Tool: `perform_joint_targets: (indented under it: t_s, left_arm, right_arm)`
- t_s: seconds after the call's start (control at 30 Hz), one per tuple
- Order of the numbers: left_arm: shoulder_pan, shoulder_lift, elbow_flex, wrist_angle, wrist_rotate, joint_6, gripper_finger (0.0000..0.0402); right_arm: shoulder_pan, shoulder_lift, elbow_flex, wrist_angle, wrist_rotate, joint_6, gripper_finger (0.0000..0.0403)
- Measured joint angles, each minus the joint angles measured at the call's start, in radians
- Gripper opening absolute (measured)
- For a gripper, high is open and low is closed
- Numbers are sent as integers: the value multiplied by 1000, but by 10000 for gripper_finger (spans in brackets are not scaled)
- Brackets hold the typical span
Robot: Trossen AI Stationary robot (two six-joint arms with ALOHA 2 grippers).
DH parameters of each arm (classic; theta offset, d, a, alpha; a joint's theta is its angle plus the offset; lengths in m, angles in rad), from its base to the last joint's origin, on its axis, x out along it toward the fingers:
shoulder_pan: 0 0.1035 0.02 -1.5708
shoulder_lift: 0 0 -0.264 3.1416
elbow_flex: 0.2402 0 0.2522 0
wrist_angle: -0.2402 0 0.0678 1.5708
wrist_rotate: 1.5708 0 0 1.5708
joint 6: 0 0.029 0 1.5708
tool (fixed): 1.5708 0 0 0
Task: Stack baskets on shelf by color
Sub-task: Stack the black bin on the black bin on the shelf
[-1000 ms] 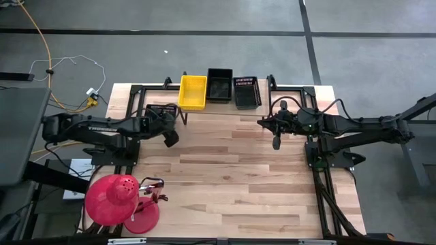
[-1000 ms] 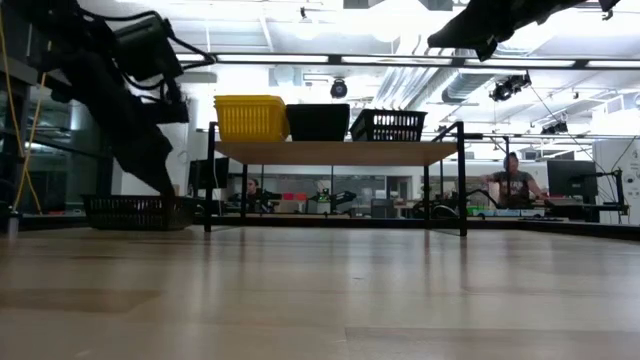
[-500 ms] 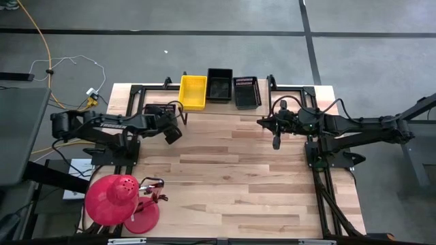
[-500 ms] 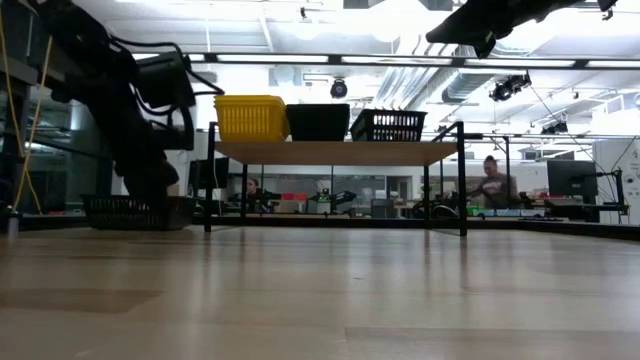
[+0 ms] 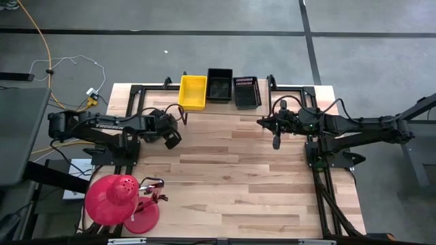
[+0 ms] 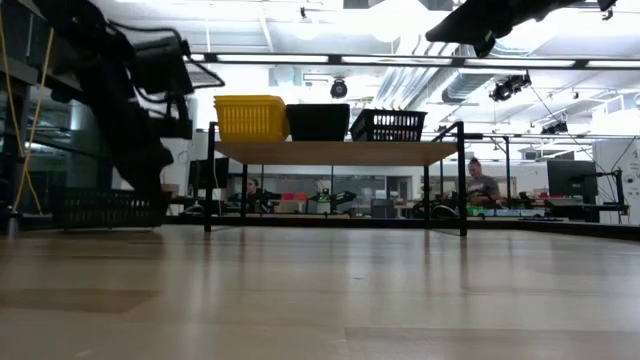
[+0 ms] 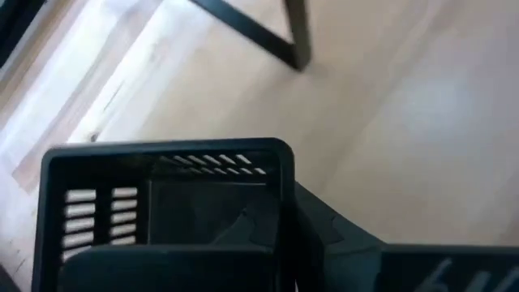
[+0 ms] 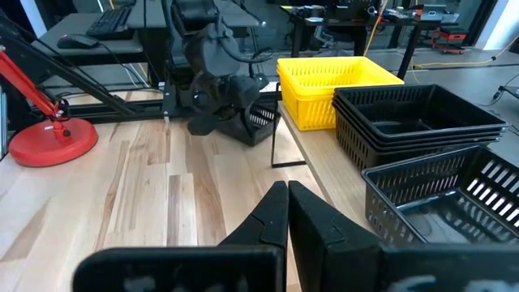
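**A:** Why is the left gripper (image 5: 163,121) down at the table's edge, left of the shelf (image 5: 219,107)?

**B:** The one loose black basket (image 7: 162,207) sits there, off the shelf on the tabletop (image 5: 231,177), so the arm has to fetch it from that spot. In the left wrist view a finger lies along the basket's near wall, and the jaws are clamped shut on that rim. It looks like a grasp made ahead of lifting (whether the basket is off the wood yet, I can't tell).

**A:** And the shelf itself?

**B:** Just beyond the gripper, towards the table's far edge. On it stand a yellow basket stack (image 5: 193,91), a black basket stack (image 5: 219,84) in the middle, and a single black basket (image 5: 246,92) at the end farthest from the left gripper. By colour, I'd judge the held one belongs with the black ones.

**A:** How is the arm posed?

**B:** Stretched low from its base, wrist bent down so the fingers point at the table; the low view shows it hunched over the basket.

**A:** The other arm?

**B:** The right gripper (image 8: 285,209) hangs well above the table on the far side of the shelf, fingers pressed together, holding nothing.
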Motion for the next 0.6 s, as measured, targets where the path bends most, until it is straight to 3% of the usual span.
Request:
perform_joint_targets:
  t_s: [0.2, 0.33, 0.47, 0.6]
  left_arm:
    - [-134, -37, 96, -151, 38, -82, 1]
    - [-265, -45, 143, -210, 125, -128, 1]
    - [-430, -45, 169, -198, 234, -136, 1]
    - [-617, -44, 176, -57, 294, -77, 0]
  right_arm:
    - [0, 0, 0, 8, -1, 0, 0]
    - [0, 0, 0, 8, -20, 3, 0]
    - [0, 0, 0, 8, -59, 15, 0]
    - [0, 0, 0, 8, -139, 30, 0]
